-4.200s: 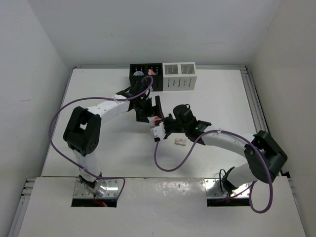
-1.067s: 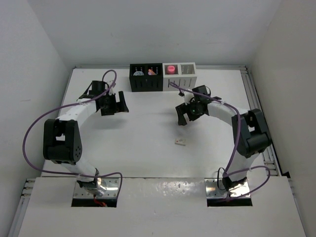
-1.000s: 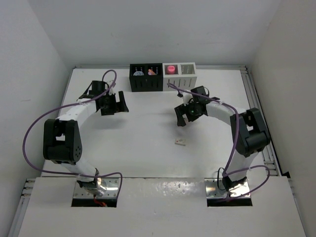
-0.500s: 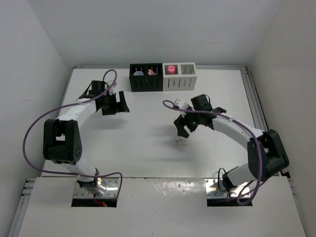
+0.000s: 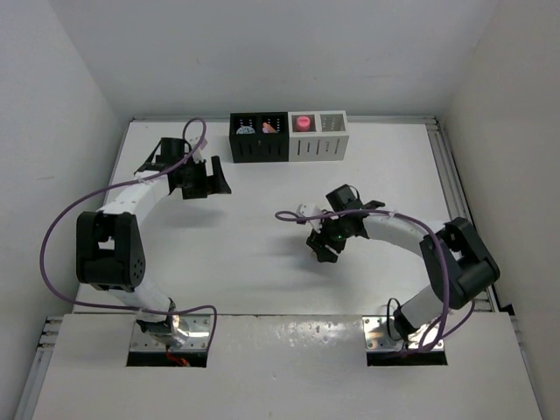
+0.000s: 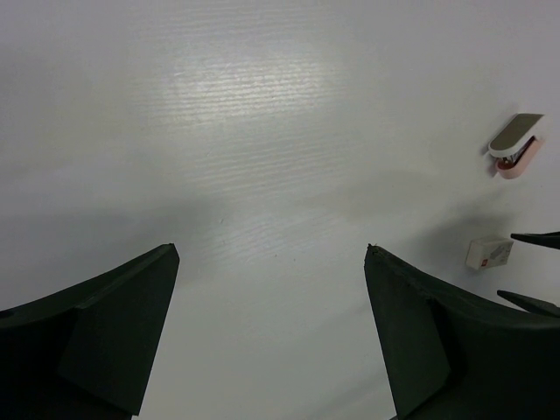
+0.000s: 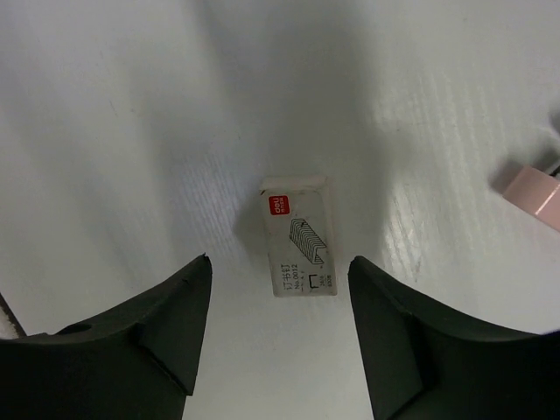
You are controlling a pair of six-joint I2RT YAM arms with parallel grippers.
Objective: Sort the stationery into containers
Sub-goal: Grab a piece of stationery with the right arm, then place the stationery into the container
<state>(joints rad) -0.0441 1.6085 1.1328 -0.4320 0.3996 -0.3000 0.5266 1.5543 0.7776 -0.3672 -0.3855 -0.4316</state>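
Staple box, small, white and flat, with a red label and a drawing of staples on its lid, lies on the table a little right of the middle and somewhat nearer the near edge than the far one. In the overhead view it is hidden beneath the right gripper. That gripper hangs directly over the box with its jaws partly apart, one finger on each long side. Bare table shows between each finger and the box, a thinner strip on one side, so nothing is gripped yet. The left gripper hovers near the far left part of the table with its jaws spread wide and nothing between them. At the middle of the far edge the black organizer and the white organizer stand touching. A blue-white tape roll and a pinkish item sit in the black one's two compartments, and a hot-pink tube stands in the white one's left compartment. The step in hand looks like the pick of this loose piece. Next, the fingers need to sit low enough to catch the thin sides, then close squarely, lift, and carry the box to the far edge. The white organizer's right compartment seems the likely place.
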